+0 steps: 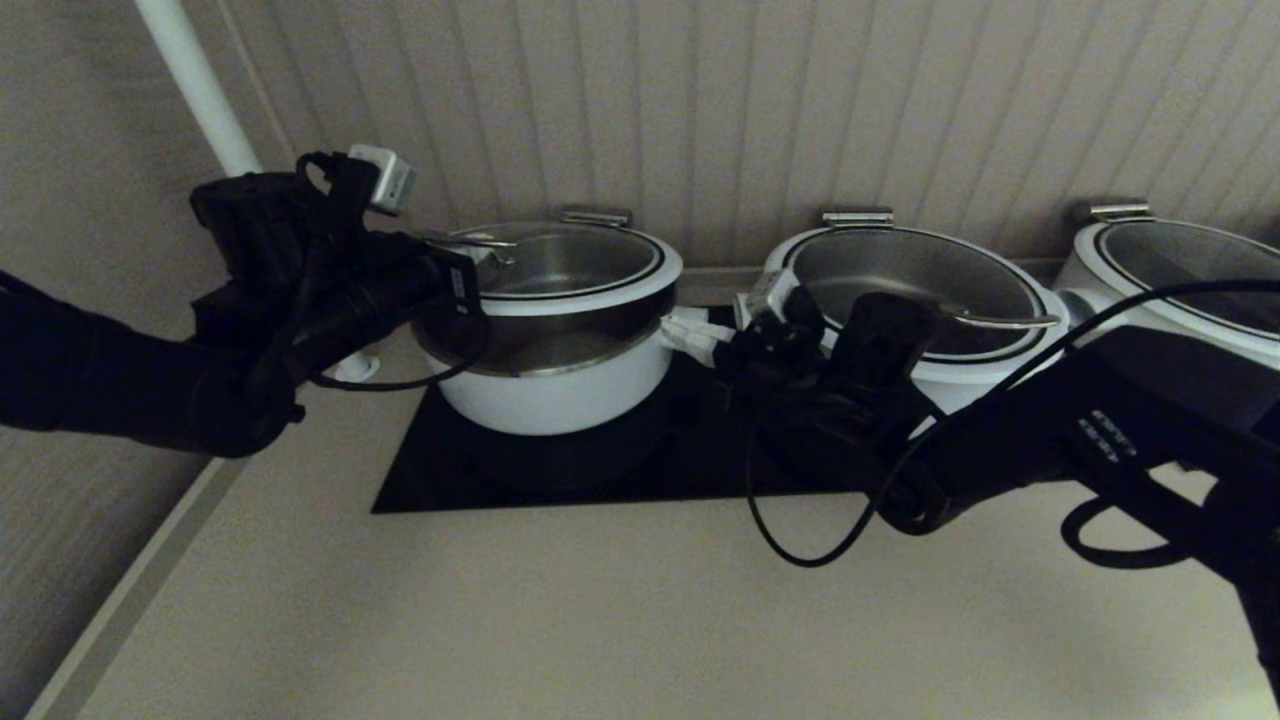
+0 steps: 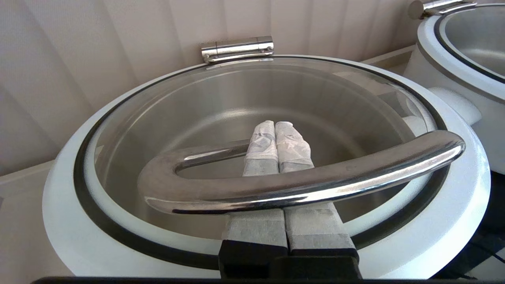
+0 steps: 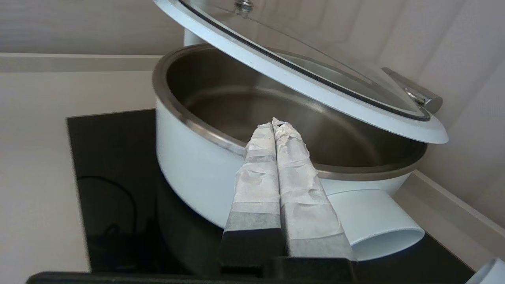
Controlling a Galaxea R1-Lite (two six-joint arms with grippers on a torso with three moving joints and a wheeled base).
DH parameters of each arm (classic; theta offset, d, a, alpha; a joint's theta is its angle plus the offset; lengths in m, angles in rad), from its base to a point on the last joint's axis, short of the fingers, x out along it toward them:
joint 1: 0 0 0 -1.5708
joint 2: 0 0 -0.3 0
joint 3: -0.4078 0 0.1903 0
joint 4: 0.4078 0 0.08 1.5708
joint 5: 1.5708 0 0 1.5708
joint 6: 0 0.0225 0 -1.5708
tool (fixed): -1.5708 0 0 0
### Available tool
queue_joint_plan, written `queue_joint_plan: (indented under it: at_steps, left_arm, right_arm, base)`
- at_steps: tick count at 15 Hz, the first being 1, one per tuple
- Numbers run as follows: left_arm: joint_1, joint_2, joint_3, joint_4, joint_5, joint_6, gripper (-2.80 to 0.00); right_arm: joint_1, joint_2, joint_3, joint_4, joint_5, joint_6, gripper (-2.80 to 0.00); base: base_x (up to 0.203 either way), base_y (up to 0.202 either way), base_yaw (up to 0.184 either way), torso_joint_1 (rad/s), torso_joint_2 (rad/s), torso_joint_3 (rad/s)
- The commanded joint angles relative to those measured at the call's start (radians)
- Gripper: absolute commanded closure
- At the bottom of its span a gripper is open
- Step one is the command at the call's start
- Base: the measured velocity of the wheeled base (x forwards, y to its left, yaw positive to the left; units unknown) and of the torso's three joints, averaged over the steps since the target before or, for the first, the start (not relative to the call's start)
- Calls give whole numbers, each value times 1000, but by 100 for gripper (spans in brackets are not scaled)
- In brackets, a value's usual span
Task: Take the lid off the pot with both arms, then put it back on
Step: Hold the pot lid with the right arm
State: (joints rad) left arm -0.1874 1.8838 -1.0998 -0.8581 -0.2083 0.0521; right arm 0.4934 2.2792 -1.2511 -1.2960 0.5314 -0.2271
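The lid (image 1: 600, 293) is raised and tilted above the pot (image 1: 560, 392), with a gap showing the pot's steel inside. My left gripper (image 1: 480, 255) is shut, its fingers (image 2: 292, 146) slid under the lid's steel wire handle (image 2: 315, 185), which rests across them. The glass of the lid (image 2: 276, 90) lies beneath them. My right gripper (image 1: 692, 335) is shut and empty at the pot's right side. Its fingertips (image 3: 256, 142) reach over the pot's rim (image 3: 189, 126), beside the white side handle (image 3: 375, 221) and below the lifted lid (image 3: 315, 85).
Two like white pots with lids stand to the right (image 1: 900, 280) and far right (image 1: 1180, 270). The pots sit on a black cooktop (image 1: 450, 480) against a ribbed wall. A white pole (image 1: 200, 90) rises at the back left. The counter's edge runs down the left.
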Motion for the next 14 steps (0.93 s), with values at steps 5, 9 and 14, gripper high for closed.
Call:
queue_joint_plan:
  at_steps: [5,9,14]
  left_arm:
    - [0,-3,0,-6,-2,0,0]
    - [0,-9,1,-6,-2,0,0]
    - [-1,-14,1,-6,-2,0,0]
  right_arm:
    - [4,53,-72,-7,-32,28,0]
    - [4,68,-103,7,-33,28,0]
    - [4,84,-147,27,-33,28,0]
  base:
    - [0,0,0,0,0,0]
    - [0,0,0,0,0,0]
    - [0,0,0,0,0,0]
